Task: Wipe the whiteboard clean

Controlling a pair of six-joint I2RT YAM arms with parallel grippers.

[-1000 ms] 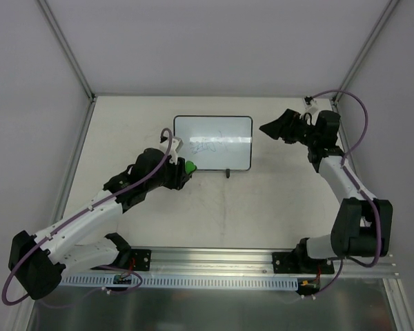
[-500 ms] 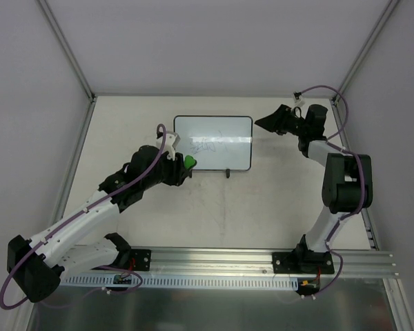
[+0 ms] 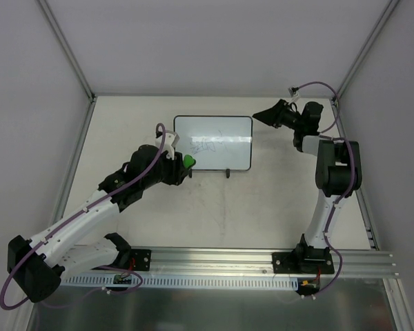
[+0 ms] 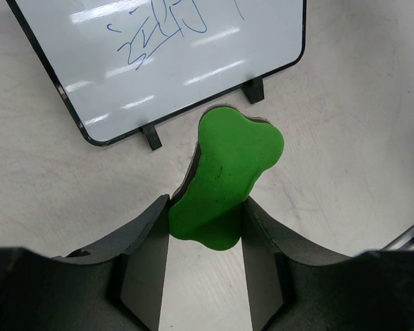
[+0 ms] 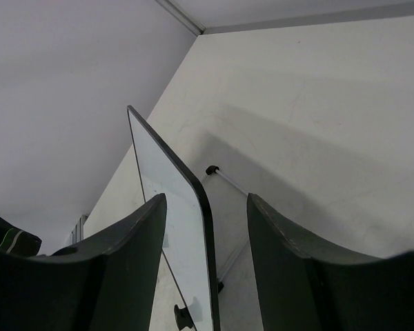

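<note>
Whiteboard [image 3: 213, 143] stands on its feet at the far middle of the table [image 3: 262, 200], face leaning toward the arms; you'll see it from the left wrist too [image 4: 172, 62].

Blue scribble [image 3: 207, 145] sits across the centre of the face, unwiped; left wrist view shows the strokes crisp [image 4: 162, 31], no smear through them. Judgement: none of the erasing is done; the whole wipe is left.

Left gripper [image 3: 183, 167] is clamped on the green eraser [image 3: 188, 164]; wrist view has both fingers pressed against its sides [image 4: 207, 207], the lobed green end [image 4: 231, 172] poking forward. The eraser hangs just short of the board's lower left corner, near the left foot [image 4: 150, 136]; not touching the face as far as you can see.

Right gripper [image 3: 259, 114] is at the board's upper right corner, jaws apart; its wrist view [image 5: 205, 200] shows the board's black edge [image 5: 162, 172] running up between the two fingers. Contact there is hard to call from this angle; it may be straddling the edge without touching.

Read of the step: right arm looks set to steady the board, left arm to bring the eraser up onto the scribble; grip on the board comes first, then the strokes.
</note>
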